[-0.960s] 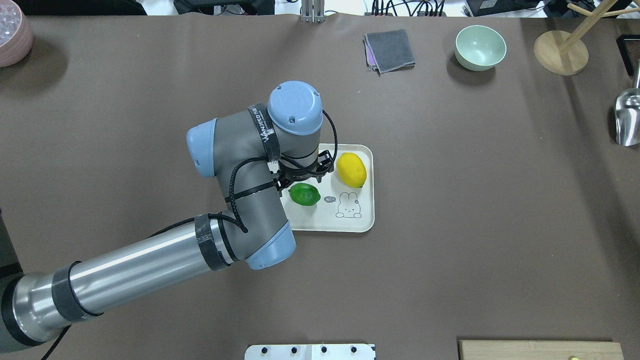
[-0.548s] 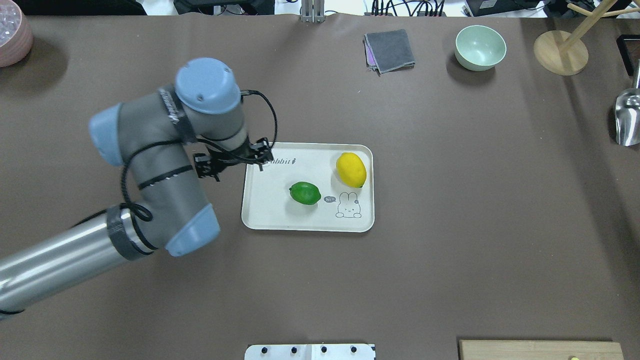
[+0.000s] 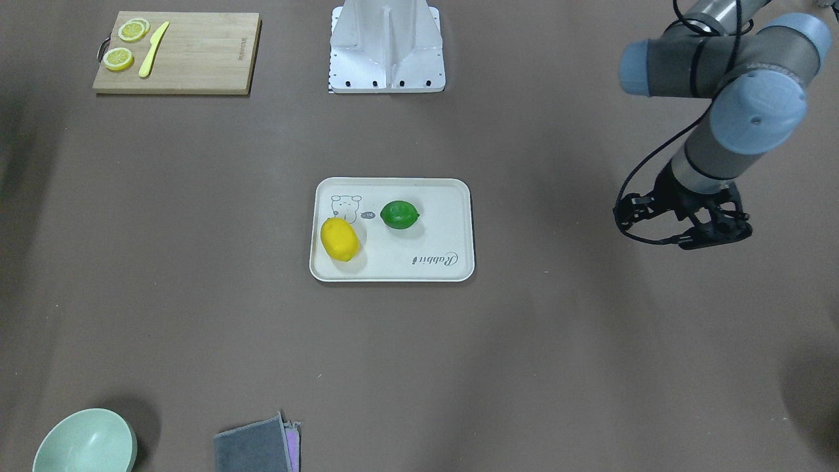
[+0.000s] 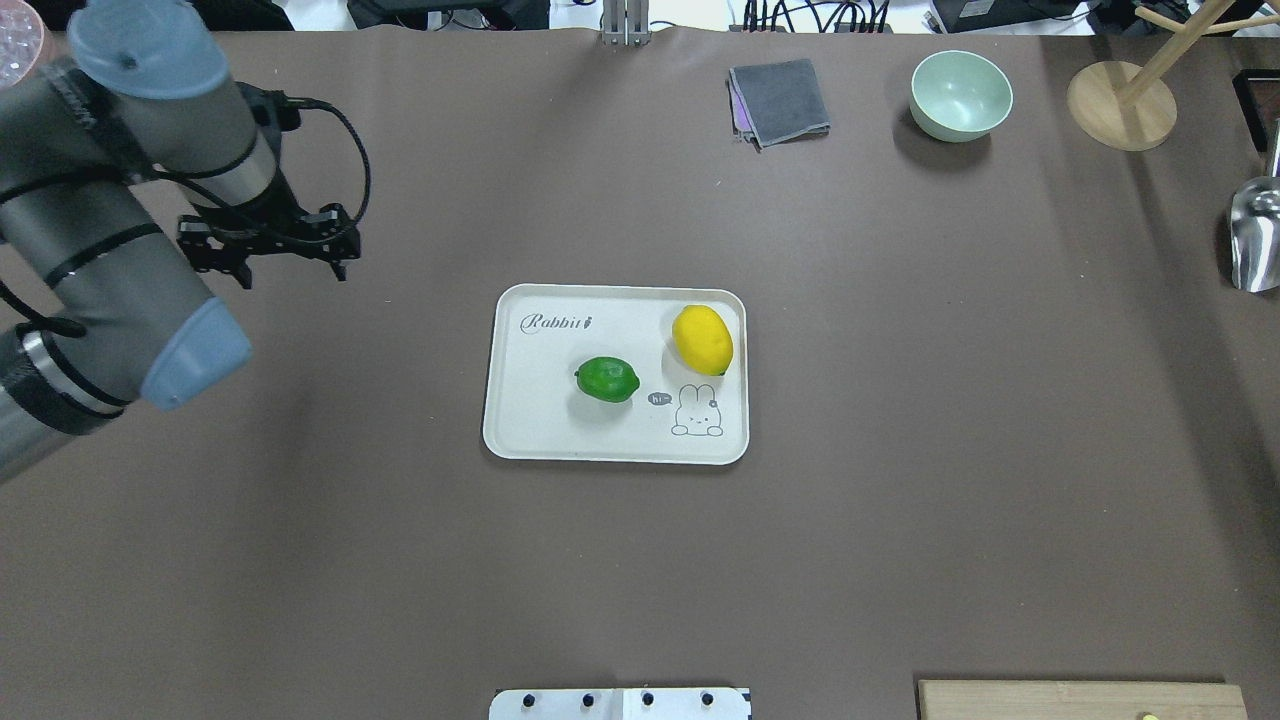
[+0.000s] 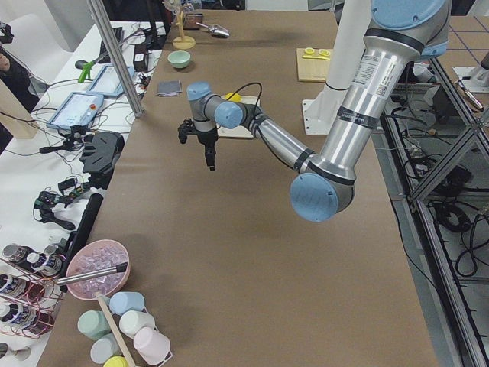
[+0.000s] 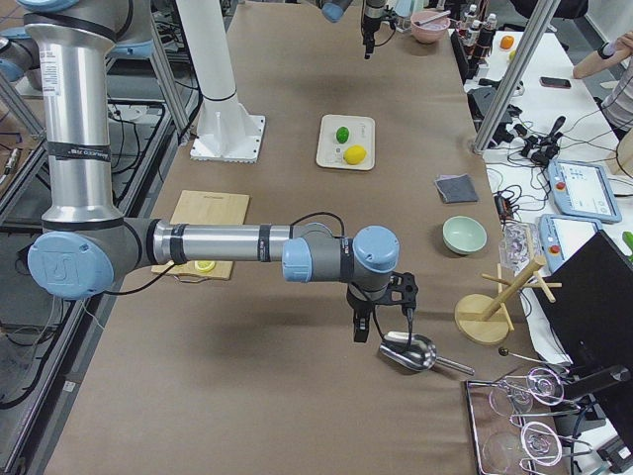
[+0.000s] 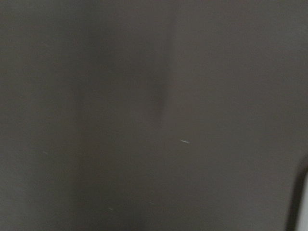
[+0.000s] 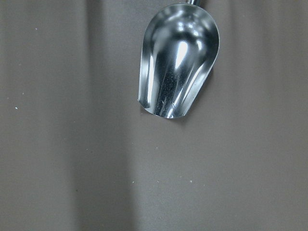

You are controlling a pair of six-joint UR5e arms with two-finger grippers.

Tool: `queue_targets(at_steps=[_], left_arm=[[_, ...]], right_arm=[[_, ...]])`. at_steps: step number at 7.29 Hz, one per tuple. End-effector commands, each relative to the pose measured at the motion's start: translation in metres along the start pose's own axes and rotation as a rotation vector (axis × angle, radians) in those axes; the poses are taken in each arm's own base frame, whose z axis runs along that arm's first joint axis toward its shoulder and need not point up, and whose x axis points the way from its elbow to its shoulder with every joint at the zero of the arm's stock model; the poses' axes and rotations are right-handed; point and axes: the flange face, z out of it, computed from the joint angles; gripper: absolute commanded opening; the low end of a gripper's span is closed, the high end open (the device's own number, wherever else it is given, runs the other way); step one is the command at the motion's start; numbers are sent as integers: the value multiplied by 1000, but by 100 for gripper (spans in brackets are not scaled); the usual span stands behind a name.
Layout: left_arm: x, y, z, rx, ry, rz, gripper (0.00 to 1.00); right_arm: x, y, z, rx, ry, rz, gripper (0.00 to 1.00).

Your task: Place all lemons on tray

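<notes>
The off-white tray point(image 4: 540, 430) lies mid-table and also shows in the front view point(image 3: 432, 269). The yellow lemon point(image 4: 702, 340) lies at the tray's far right corner, next to the rabbit drawing. The green lemon point(image 4: 607, 380) lies near the tray's middle. Both also show in the front view, the yellow one point(image 3: 339, 239) and the green one point(image 3: 399, 214). My left gripper point(image 4: 293, 270) is open and empty, above bare table well left of the tray. My right gripper point(image 6: 361, 322) shows only in the exterior right view, near a metal scoop; it is open and empty.
A metal scoop point(image 8: 178, 62) lies at the table's right edge point(image 4: 1255, 235). A mint bowl point(image 4: 960, 95), a grey cloth point(image 4: 780, 100) and a wooden stand point(image 4: 1120, 105) sit along the far edge. A cutting board point(image 3: 196, 52) holds lemon slices and a knife.
My left arm has swung away from the tray, to the left and farther back. The green lemon it hovered over stays on the tray.
</notes>
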Motion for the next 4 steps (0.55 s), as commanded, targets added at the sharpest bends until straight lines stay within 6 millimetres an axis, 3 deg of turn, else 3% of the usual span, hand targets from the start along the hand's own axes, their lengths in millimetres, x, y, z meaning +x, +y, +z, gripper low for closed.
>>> queue_targets(at_steps=[1,3,4], left_arm=[[-100,1,19,-44,19,3,98],[-225,38,49,-69,9,4,98],[-263,47,47,-63,5,-2,98]], right_arm=[[0,0,0,-2,0,14,100],[-4,0,-4,-14,3,27,100],[-3,1,-3,-16,4,29,100]])
